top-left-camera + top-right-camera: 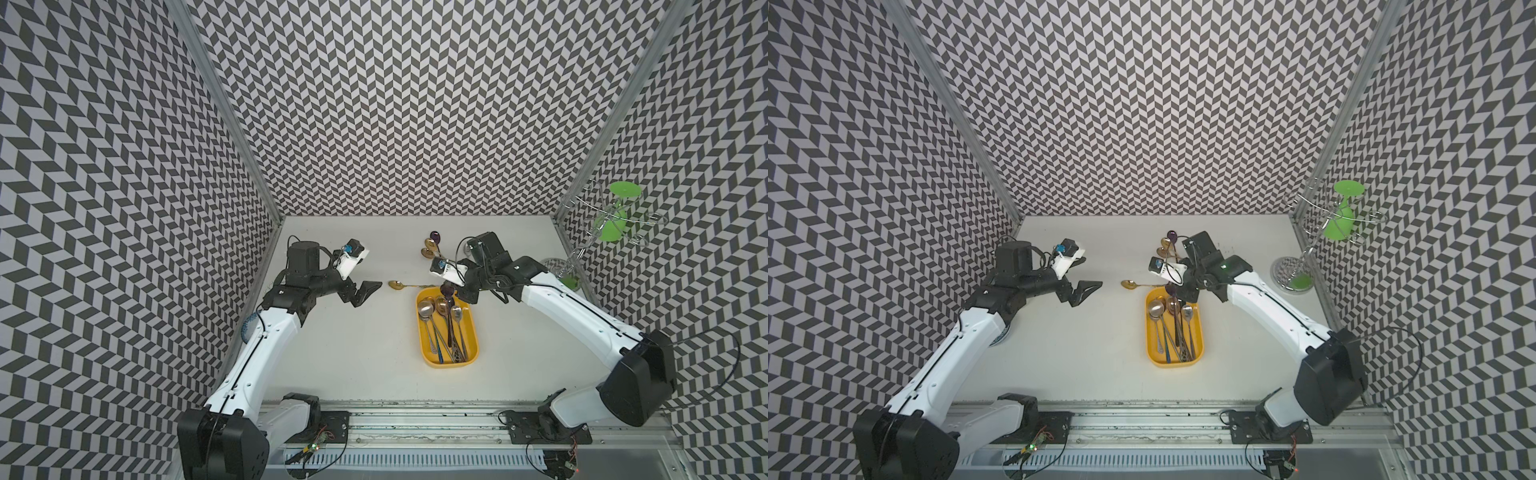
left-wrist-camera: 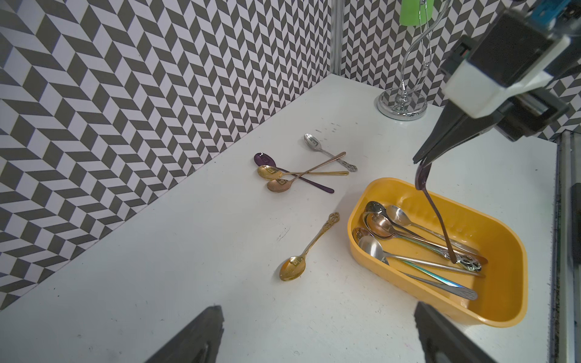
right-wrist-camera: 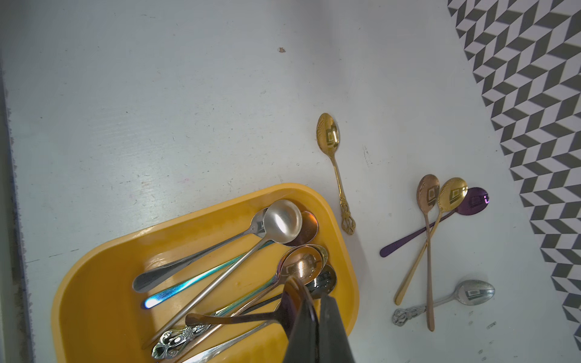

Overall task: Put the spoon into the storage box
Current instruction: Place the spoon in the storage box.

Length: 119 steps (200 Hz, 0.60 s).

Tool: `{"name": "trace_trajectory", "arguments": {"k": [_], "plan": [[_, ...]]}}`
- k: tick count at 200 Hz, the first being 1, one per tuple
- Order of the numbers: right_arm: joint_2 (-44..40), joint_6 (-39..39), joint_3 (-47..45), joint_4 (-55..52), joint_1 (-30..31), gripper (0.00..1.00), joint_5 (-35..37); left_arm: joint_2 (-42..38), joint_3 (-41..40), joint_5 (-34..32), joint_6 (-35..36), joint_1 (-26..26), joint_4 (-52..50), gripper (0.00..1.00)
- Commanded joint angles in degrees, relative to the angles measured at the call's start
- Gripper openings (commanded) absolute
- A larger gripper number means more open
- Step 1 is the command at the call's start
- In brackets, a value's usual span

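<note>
**Dark spoon held bowl-up over the yellow box**

In both top views the right pincer (image 1: 449,291) sits at the far end of the box (image 1: 451,365). The box is a shallow yellow plastic tray with rounded corners, lying front to back on the white surface (image 1: 353,353). The left pincer (image 1: 369,295) gapes wide, holding nothing.

From the left wrist, the right pincer is clamped on the bowl of the spoon (image 2: 435,217), which is slim, dark purplish metal. Its long axis slants steeply down, handle tip among the shiny spoons in the box. An ornate gold spoon (image 2: 309,248) lies beside the box.

From the right wrist, the handle reaches across the piled handles. Four loose spoons (image 3: 440,239) lie crossed nearby.
</note>
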Motion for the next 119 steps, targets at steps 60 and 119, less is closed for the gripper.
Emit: {"name": "trace_trajectory", "arguments": {"k": [60,119], "plan": [[3.5,3.1,-0.3,4.2,0.7,0.18,1.3,0.1,0.7,1.0,0.0,0.4,-0.2,0.99],[-1.2,4.4,-1.4,7.2,0.7,0.4,5.7,0.4,-0.6,1.7,-0.3,0.4,1.3,0.99]]}}
